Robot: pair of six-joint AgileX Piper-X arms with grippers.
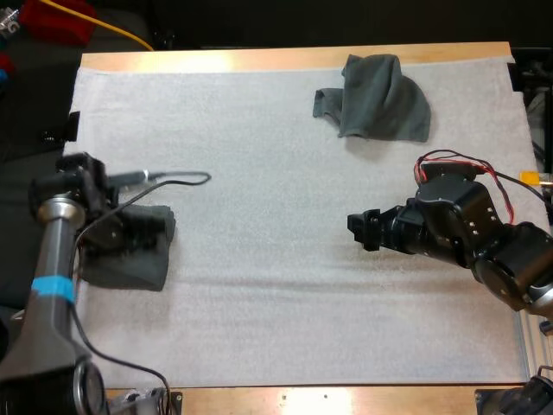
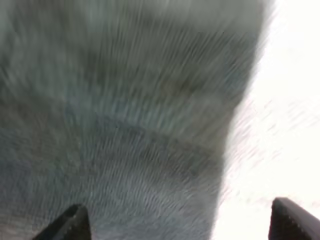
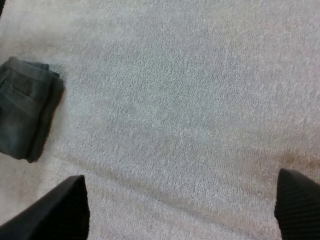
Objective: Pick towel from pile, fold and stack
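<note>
A folded stack of dark grey-green towels (image 1: pixel 130 259) lies on the white mat near its left edge. My left gripper (image 1: pixel 160 227) hovers right over the stack with its fingers open. In the left wrist view the stack (image 2: pixel 125 110) is very close, and the left gripper (image 2: pixel 180 225) straddles its edge with one fingertip (image 2: pixel 72 225) over cloth and the other over mat. A crumpled towel (image 1: pixel 376 95) sits at the far edge of the mat, right of centre. My right gripper (image 1: pixel 359 229) is open over bare mat at centre right. In the right wrist view the right gripper (image 3: pixel 180 210) faces the distant folded stack (image 3: pixel 25 117).
The white mat (image 1: pixel 276 173) covers most of the wooden table (image 1: pixel 294 59). Bare mat stretches between the two grippers and along the near side.
</note>
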